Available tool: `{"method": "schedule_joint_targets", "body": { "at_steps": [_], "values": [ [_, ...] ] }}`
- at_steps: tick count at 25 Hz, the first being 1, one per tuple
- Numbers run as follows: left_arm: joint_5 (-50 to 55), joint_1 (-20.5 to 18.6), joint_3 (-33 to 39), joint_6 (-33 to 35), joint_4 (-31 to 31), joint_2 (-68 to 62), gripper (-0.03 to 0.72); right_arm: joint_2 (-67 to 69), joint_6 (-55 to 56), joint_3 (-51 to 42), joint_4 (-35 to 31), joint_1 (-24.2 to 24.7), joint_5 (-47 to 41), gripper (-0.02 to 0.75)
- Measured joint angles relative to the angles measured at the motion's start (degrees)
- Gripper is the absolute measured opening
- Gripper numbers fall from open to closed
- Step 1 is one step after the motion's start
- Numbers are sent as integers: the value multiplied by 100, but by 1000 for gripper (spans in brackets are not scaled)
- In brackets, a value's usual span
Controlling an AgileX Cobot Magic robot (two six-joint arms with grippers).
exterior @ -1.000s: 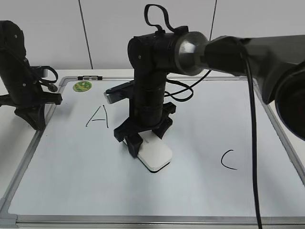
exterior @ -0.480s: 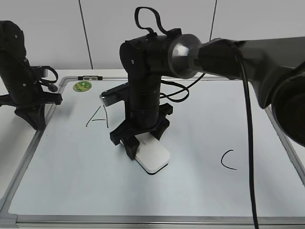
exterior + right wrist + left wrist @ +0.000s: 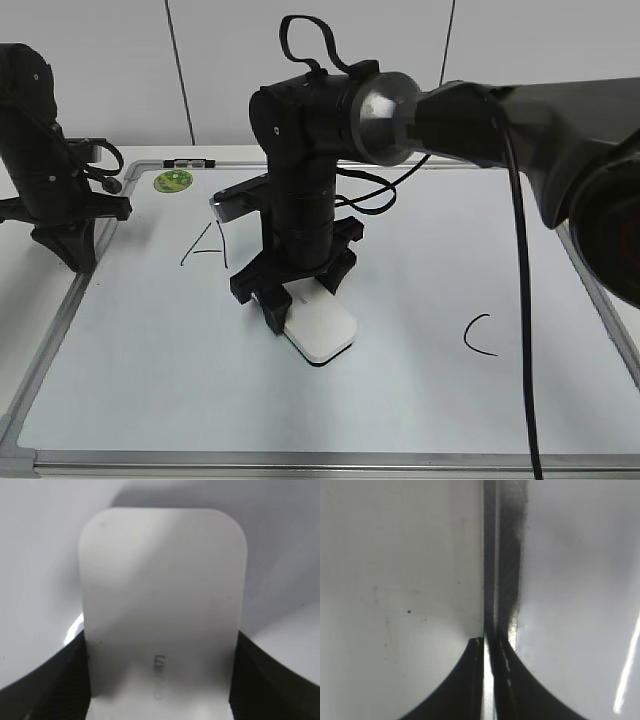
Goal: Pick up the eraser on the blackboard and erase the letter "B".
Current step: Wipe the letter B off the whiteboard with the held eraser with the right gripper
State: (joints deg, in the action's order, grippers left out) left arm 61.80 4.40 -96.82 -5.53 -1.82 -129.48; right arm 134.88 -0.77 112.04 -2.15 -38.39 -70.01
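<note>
White wall panels fill the top of the exterior frame, and below them I've got the whiteboard [image 3: 420,390] spread across nearly the whole lower frame, its silver frame running along the bottom and left edges. My right arm [image 3: 520,110] comes in from the upper right and drops down at centre frame. My left arm [image 3: 45,160] sits at the far left edge, over the board's left rail.

Right gripper [image 3: 290,305] is down at the centre of the board, fingers clamped on either side of the eraser [image 3: 320,328], which lies flat on the white surface just below centre; in the right wrist view the eraser [image 3: 162,605] fills the middle with a dark finger [image 3: 45,685] hugging each lower side.

Left gripper [image 3: 487,655]: in the left wrist view I see its two dark tips pressed nearly together at bottom centre, right over the board's frame.

Letter A [image 3: 205,243] is left of the right gripper, letter C [image 3: 479,335] at right. A green magnet [image 3: 173,180] sits in the upper left corner. I cannot find the B anywhere in view.
</note>
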Motion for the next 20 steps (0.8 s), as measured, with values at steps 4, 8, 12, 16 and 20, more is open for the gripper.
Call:
{"method": "schedule_joint_targets", "body": {
  "at_steps": [4,8,12,16,20],
  "values": [
    [0,0,0,0,3,0,20,0,23,0,-114,95,0,522],
    [0,0,0,0,12,0,20,0,77,0,-173,260,0,522],
    [0,0,0,0,24,0,20,0,77,0,-160,513,0,522],
    [-10,0,0,0,24,0,20,0,77,0,-152,781,0,522],
    [-10,0,0,0,24,0,20,-113,77,-26,91,997,0,522]
  ]
}}
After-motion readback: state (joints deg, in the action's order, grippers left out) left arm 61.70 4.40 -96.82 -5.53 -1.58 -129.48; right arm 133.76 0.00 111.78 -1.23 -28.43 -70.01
